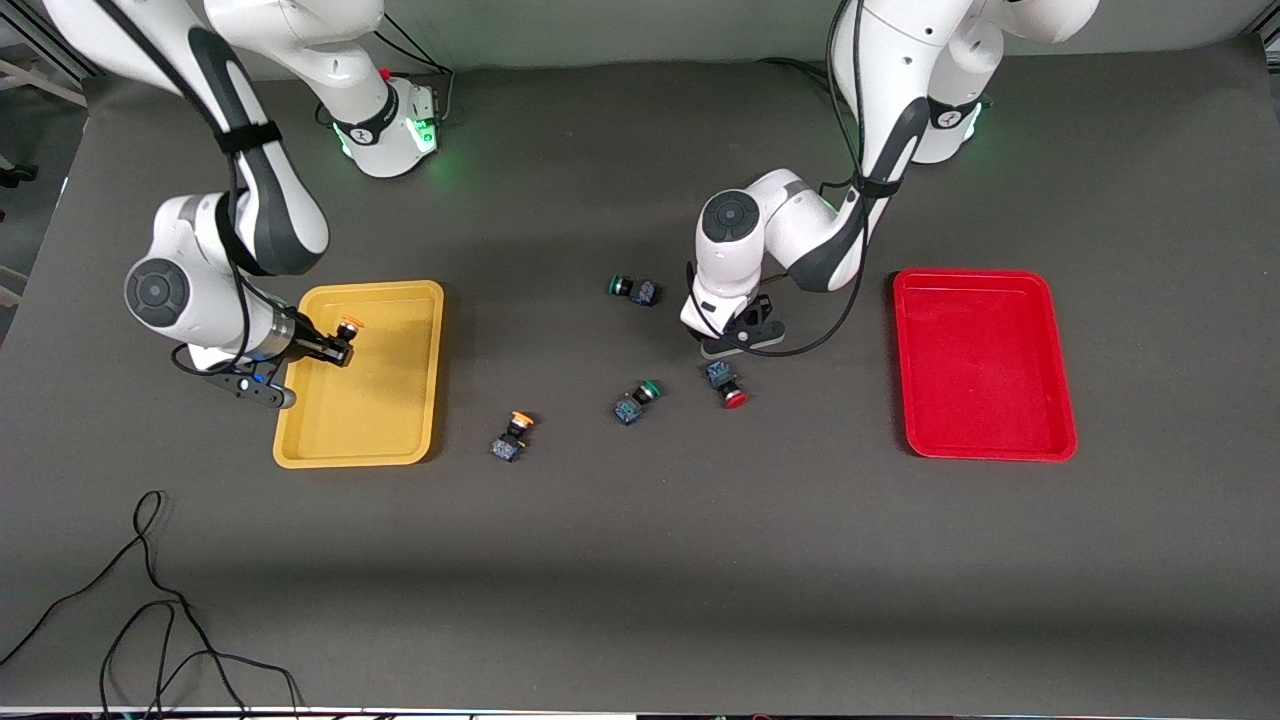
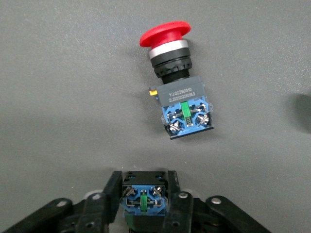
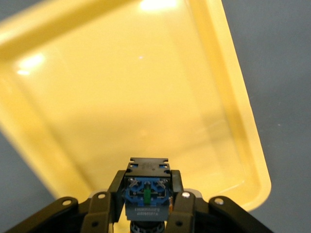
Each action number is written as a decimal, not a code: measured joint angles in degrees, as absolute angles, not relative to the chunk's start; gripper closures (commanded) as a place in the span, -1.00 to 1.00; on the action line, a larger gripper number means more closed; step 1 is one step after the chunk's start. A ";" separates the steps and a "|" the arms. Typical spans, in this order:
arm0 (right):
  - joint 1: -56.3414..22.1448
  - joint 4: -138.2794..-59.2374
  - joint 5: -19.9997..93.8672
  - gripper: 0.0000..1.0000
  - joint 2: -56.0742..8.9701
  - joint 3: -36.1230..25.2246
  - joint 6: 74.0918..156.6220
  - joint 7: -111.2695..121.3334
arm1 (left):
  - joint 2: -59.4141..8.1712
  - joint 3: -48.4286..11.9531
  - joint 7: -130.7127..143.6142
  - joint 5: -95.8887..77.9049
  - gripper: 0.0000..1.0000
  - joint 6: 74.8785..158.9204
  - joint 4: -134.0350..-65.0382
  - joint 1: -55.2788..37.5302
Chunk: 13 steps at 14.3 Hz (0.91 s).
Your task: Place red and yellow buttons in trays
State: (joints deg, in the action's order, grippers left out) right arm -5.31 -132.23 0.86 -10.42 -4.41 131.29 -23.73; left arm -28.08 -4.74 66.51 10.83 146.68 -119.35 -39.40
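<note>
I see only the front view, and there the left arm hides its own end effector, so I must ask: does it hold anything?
Observer: Yes. The left end effector, over the table, is shut on a blue-bodied button.
Operator: Does that button touch the red button on the table?
Observer: No; the red button lies on its side, apart from it.
Operator: And the right end effector, over the yellow tray?
Observer: Its fingers clamp the yellow button by its blue-and-black body.
</note>
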 measured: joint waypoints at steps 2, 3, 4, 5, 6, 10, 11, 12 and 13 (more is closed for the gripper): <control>-5.72 -133.60 1.12 -1.00 -12.40 -4.39 133.19 -23.73 | -28.01 -4.72 66.51 10.84 1.00 146.62 -118.91 -39.34; -5.92 -133.63 1.23 -1.00 -12.84 -4.36 133.40 -23.76 | -27.68 -4.73 66.51 10.84 1.00 145.94 -118.31 -39.11; -6.01 -133.58 1.32 -1.00 -12.87 -4.36 133.49 -23.80 | -26.85 -4.75 66.33 10.83 1.00 144.02 -117.50 -38.69; -6.03 -133.38 1.39 -1.00 -12.75 -4.36 133.52 -23.86 | -25.42 -4.78 65.40 10.65 1.00 141.54 -116.62 -38.14; -6.04 -133.01 1.45 -1.00 -12.50 -4.35 133.56 -23.99 | -23.42 -4.80 62.68 9.82 1.00 138.95 -115.97 -37.38; -6.39 -123.53 1.65 -1.00 -11.25 -0.51 128.87 -29.97 | -13.50 -4.57 40.63 2.27 1.00 126.80 -115.81 -29.01; -6.59 -119.21 1.78 -1.00 -11.73 2.08 127.13 -32.83 | -11.45 -4.46 35.85 1.81 1.00 124.90 -116.33 -25.62; -6.98 -115.00 1.86 -1.00 -12.80 4.85 126.17 -35.65 | -9.44 -4.31 31.16 1.60 1.00 123.89 -117.52 -22.02; -7.63 -111.05 1.87 -1.00 -14.65 7.26 125.74 -37.93 | -7.70 -4.17 26.41 1.50 1.00 123.38 -119.04 -18.54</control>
